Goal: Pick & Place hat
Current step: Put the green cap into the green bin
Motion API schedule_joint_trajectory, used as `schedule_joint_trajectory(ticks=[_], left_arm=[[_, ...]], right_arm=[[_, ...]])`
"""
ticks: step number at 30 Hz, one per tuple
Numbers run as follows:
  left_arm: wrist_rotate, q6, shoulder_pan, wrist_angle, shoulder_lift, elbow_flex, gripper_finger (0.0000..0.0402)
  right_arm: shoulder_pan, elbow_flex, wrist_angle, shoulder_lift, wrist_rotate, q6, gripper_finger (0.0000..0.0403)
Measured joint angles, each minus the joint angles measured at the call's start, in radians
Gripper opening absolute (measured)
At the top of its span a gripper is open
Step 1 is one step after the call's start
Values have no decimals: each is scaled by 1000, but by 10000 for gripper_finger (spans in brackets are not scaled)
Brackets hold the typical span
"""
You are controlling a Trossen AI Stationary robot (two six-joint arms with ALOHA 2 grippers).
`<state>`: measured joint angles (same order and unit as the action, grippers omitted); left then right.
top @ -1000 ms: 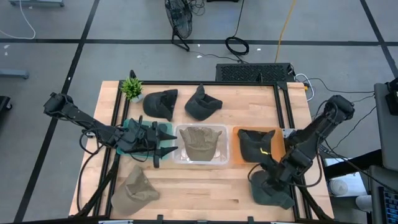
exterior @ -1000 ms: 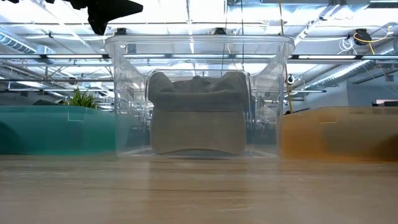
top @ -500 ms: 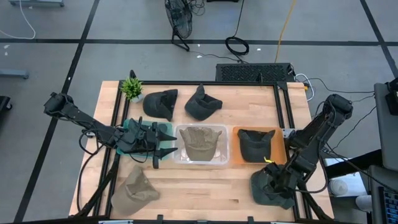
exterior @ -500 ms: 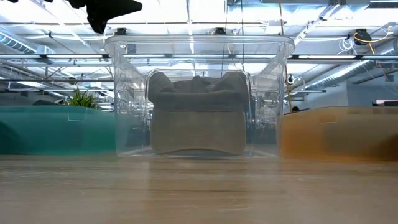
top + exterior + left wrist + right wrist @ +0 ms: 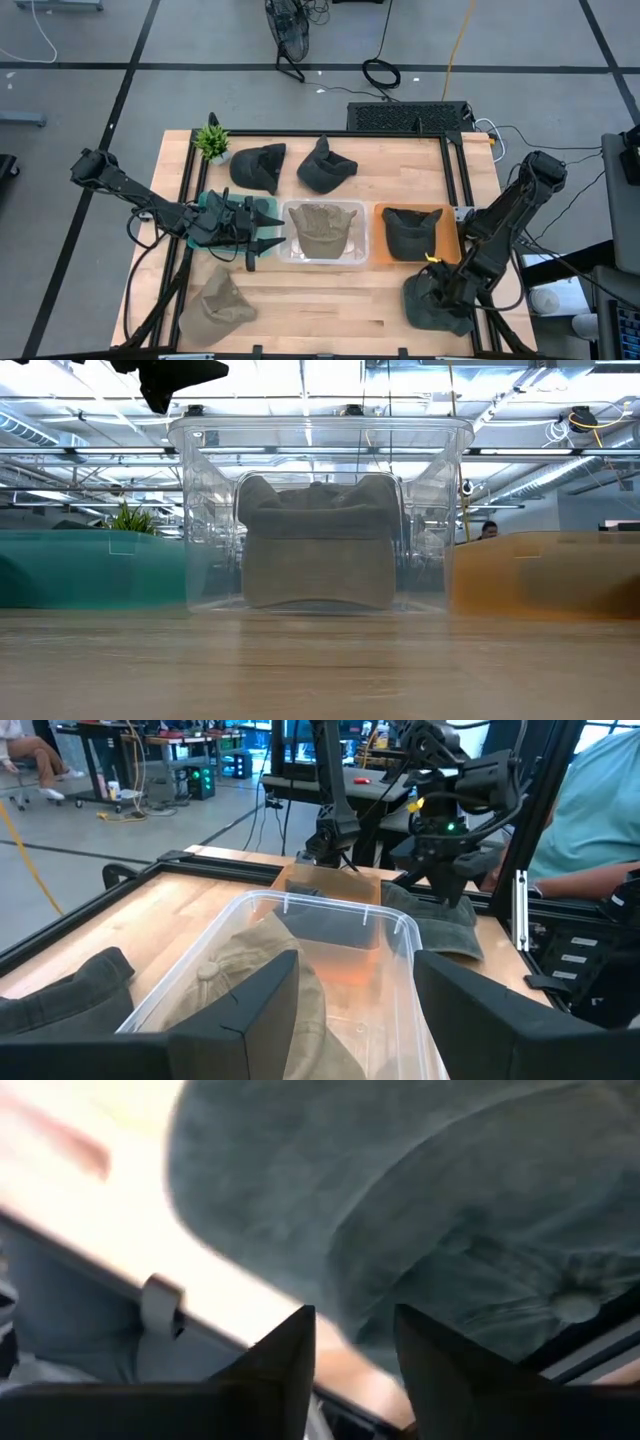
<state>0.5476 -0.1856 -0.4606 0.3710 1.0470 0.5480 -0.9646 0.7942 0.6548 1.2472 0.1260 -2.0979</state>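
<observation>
Hat: dark cap [image 5: 432, 308] on the table's front right corner, in front of the orange bin [image 5: 447, 240].
Handling: I judge it soft, light, floppy; I'd pinch the crown fabric.
Right gripper [image 5: 352, 1342]: over the crown, fingers slightly parted, holding nothing.
Left gripper [image 5: 262, 232]: parked open over the teal bin [image 5: 205, 203], beside the clear bin [image 5: 355, 258].

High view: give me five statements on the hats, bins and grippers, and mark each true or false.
1. The clear bin holds a tan hat. True.
2. The orange bin is empty. False: a dark hat lies in it.
3. The right gripper is over the dark hat at the table's front right corner. True.
4. The left gripper hangs over the potted plant. False: it is beside the clear bin, over the teal bin.
5. Two dark hats lie behind the bins. True.
</observation>
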Motion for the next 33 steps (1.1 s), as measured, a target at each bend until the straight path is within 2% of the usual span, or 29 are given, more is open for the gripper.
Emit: schedule_joint_trajectory(ticks=[5,12,17,22,24,29,33], left_arm=[[0,0,0,0,0,0,211],[0,-1,0,0,0,0,211],[0,-1,0,0,0,0,211],[0,-2,0,0,0,0,211],[0,-2,0,0,0,0,211],[0,-3,0,0,0,0,211],[0,-3,0,0,0,0,211]], right_arm=[[0,-33,-2,0,-21,-2,140],[0,-36,-23,0,-54,25,118],[-2,-36,-19,11,-53,49,79],[-6,-36,-53,33,-51,93,16],[-6,-36,-86,37,-57,110,7],[-6,-37,-238,34,-177,167,9],[-1,-30,-345,34,-238,295,4]])
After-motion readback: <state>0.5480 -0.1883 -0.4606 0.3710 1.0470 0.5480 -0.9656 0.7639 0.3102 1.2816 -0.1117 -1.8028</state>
